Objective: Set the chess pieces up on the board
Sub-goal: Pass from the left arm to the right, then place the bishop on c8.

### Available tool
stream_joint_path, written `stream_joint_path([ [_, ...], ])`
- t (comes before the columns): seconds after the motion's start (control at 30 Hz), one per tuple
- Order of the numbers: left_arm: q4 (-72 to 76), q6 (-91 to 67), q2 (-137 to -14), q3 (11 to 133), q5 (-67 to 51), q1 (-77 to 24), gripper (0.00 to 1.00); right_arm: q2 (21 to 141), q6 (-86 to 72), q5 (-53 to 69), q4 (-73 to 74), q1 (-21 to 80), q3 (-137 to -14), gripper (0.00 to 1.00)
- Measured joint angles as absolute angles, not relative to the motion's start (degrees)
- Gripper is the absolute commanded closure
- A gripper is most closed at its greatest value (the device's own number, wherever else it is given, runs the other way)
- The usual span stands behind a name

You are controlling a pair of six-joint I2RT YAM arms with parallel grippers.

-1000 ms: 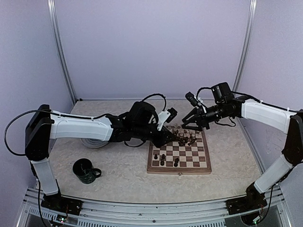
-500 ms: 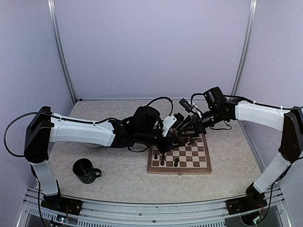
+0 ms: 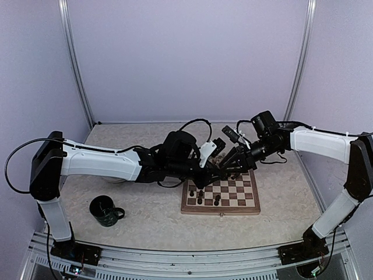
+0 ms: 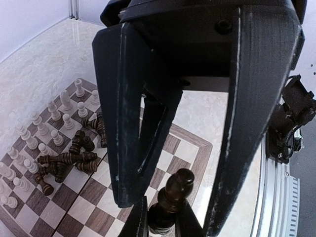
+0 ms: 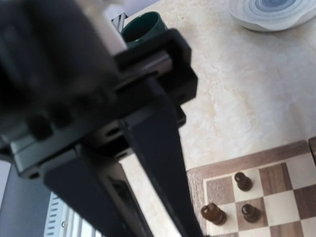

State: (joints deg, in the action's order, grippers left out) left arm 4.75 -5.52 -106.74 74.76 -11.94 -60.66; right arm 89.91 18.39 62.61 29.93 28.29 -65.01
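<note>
Left gripper (image 4: 164,224): we see it closed on one dark piece (image 4: 174,190), which stands upright between the two fingertips with its round head above them.
Held piece and board: we see it over the checked squares of the board (image 3: 233,210), close to one rim and corner. Its base is well clear of the squares.
Right gripper (image 3: 232,165): it hangs high over the board, tip to tip with the left gripper. Its own camera shows only one blurred finger (image 5: 163,168), but the jaws are apart; we cannot tell whether they are moving, or whether they hold anything.
Heap of dark pieces (image 4: 74,158): we see them lying on their sides, tangled together on the squares beyond the left fingers.
Pale pieces (image 4: 49,123): they stand upright in rows along the board's edge, just beside the heap.
Three dark pieces (image 5: 242,180): they stand upright near a corner of the board, close together but apart from the heap.
Board: it lies flat on the table (image 3: 145,216), between the two arms, its small clasp (image 3: 221,214) facing the arm bases.
Plate (image 5: 271,12): grey swirls, off the board to the left, partly under the left arm.
Mug (image 3: 105,210): dark green, on the table well to the left of the board.
</note>
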Motion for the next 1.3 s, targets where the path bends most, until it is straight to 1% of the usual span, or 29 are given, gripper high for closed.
stream_joint_path([
  [0.07,4.80,-5.72,-106.74,74.59,-11.99,-60.66,0.86,89.91,18.26,62.46,29.43,28.29,-64.60,0.74],
  [0.17,4.82,-5.93,-106.74,74.50,-12.03,-60.66,0.85,89.91,17.87,62.00,28.25,28.29,-64.03,0.90],
  [0.23,4.54,-6.28,-106.74,74.48,-12.14,-60.55,0.80,89.86,17.91,61.67,27.62,28.29,-63.81,0.98],
  [0.27,4.49,-6.46,-106.74,74.37,-12.12,-60.51,0.74,89.82,17.82,61.21,27.11,28.27,-63.79,1.00],
  [0.33,4.49,-6.79,-106.74,74.35,-12.21,-60.40,0.62,89.71,17.74,60.47,26.57,28.27,-63.77,1.00],
  [0.37,4.64,-6.79,-106.74,74.35,-12.19,-60.42,0.58,89.56,17.72,60.07,26.44,28.29,-63.77,1.00],
  [0.43,4.67,-6.90,-106.72,74.35,-11.84,-60.47,0.54,89.17,17.96,59.07,26.50,28.27,-63.77,1.00],
  [0.47,4.60,-6.85,-106.72,74.35,-11.60,-60.47,0.48,88.90,18.22,58.57,26.63,28.23,-63.77,1.00],
  [0.5,4.54,-6.59,-106.72,74.35,-11.29,-60.47,0.44,88.53,18.63,57.84,26.94,27.94,-63.77,1.00],
  [0.53,4.45,-6.20,-106.69,74.35,-10.72,-60.47,0.42,88.01,19.22,57.06,27.46,27.70,-63.77,1.00],
  [0.73,4.01,-4.01,-104.14,72.53,-6.13,-60.45,0.40,81.97,25.12,49.98,31.22,27.20,-61.73,1.00],
  [0.93,4.38,-2.00,-100.42,71.57,-0.38,-59.40,0.40,74.87,31.77,41.30,33.67,30.33,-50.76,1.00],
  [1.13,4.56,-2.55,-100.29,71.50,0.97,-56.12,0.40,72.01,34.50,35.66,33.89,34.54,-43.99,1.00],
  [1.3,4.54,-3.14,-100.31,71.50,1.02,-54.92,0.40,71.79,35.11,32.38,32.21,36.10,-41.78,1.00],
])
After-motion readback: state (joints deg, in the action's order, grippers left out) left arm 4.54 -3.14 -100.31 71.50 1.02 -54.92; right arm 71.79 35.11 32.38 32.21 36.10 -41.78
